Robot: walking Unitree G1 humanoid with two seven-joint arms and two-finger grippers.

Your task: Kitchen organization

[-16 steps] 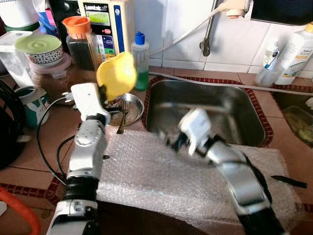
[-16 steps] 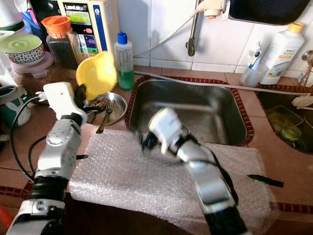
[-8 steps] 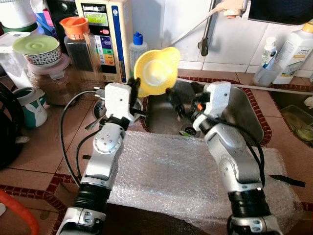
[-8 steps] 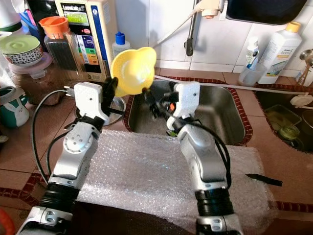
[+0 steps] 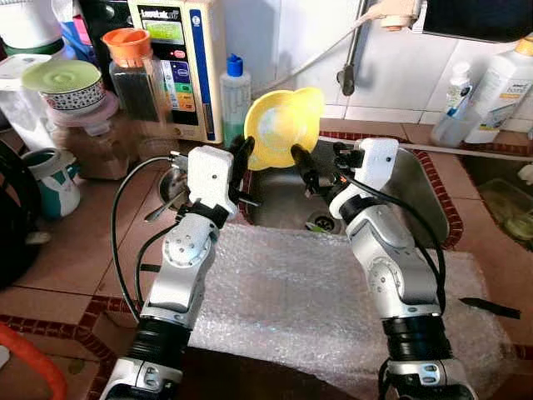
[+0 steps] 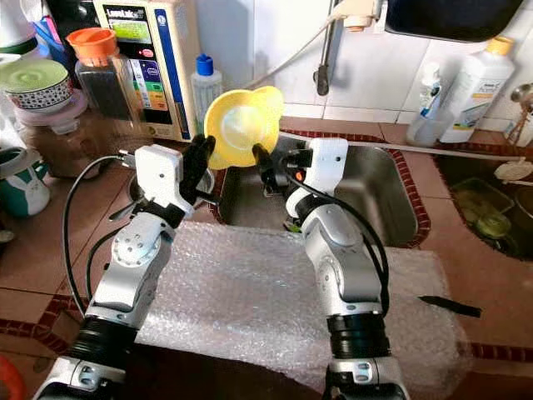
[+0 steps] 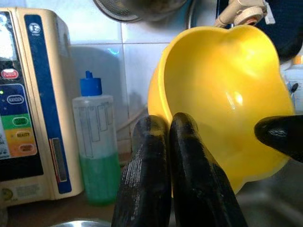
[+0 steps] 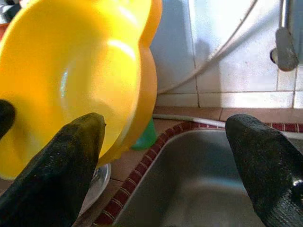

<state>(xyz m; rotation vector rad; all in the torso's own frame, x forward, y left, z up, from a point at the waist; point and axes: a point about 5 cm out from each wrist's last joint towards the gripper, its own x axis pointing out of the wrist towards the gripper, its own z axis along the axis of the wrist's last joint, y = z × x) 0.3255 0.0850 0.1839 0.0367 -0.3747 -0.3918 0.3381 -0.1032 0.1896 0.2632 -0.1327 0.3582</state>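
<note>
The round yellow plastic bowl [image 5: 283, 127] is smooth and glossy, with bright highlights on its inner face. The rectangular steel sink [image 5: 416, 187] has a dull brushed sheen. A clear bubble-wrap sheet [image 5: 291, 292] lies dimpled and shiny over the terracotta-tiled bench [image 5: 75, 242]. The black fingers [image 7: 189, 175] look matt and finely ribbed.

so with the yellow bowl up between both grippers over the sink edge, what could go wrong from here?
1. The left gripper pinches only the rim of the yellow bowl; the tilted bowl could slip and drop into the sink.
2. The right gripper is open, one finger at the rim; closing off-centre may knock the bowl loose.
3. The soap bottle stands just behind; a swing could topple it.
</note>
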